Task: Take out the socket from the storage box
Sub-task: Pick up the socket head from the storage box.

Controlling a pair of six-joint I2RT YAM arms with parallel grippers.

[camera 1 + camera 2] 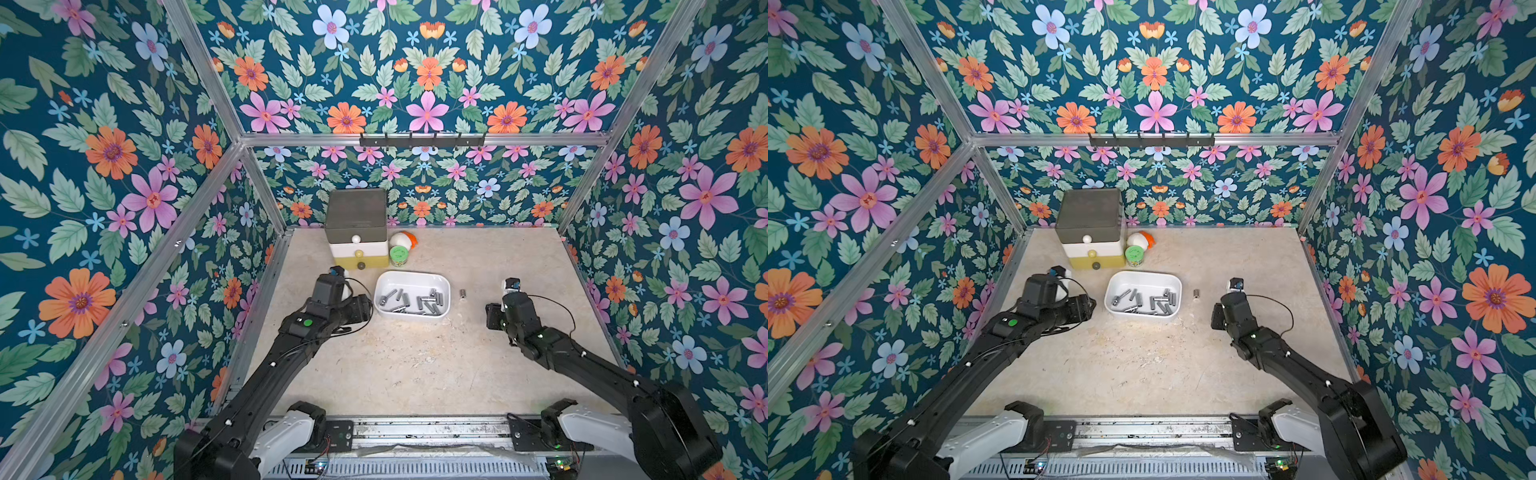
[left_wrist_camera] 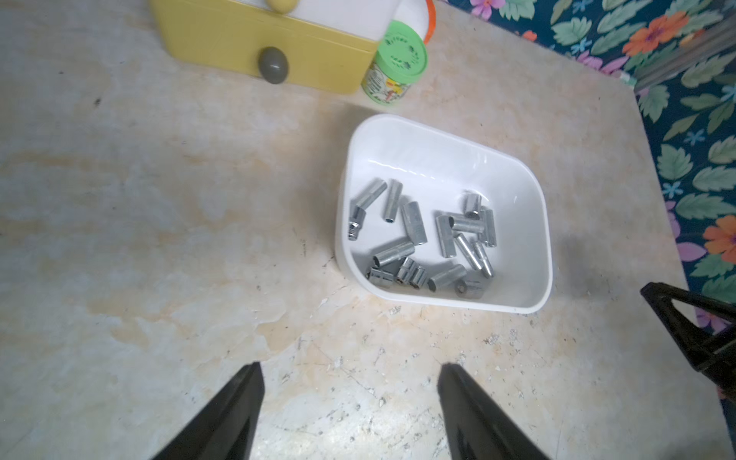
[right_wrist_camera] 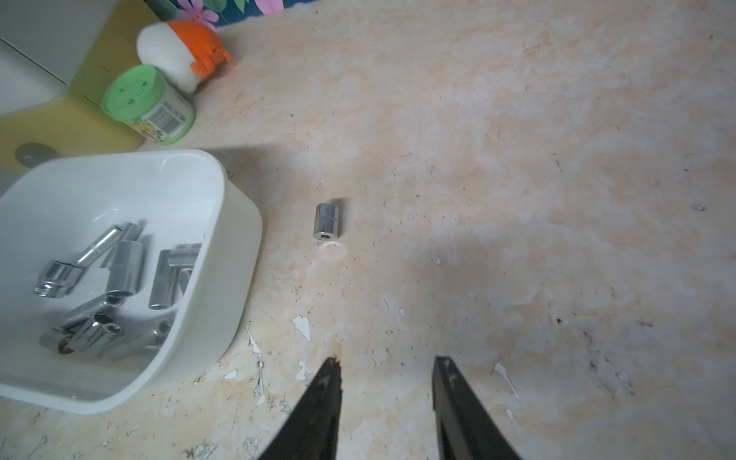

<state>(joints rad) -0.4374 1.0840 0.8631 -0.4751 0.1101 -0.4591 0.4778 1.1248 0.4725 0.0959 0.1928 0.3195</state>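
Left fingers [image 2: 223, 418] spread, empty, short of storage box [image 2: 529, 223]; sockets [image 2: 414, 227] lie criss-crossed, so a pinch may snag two or slip. Right wrist: right fingers [image 3: 318, 410] apart, empty; lone socket [image 3: 327, 221] out beside box, unseen from left wrist. Top view: box sits toward bench [image 1: 415, 365] far edge, before drawer tower [image 1: 357, 232].

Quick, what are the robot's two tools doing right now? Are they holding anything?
Left tool: open, holding nothing.
Right tool: open, holding nothing.
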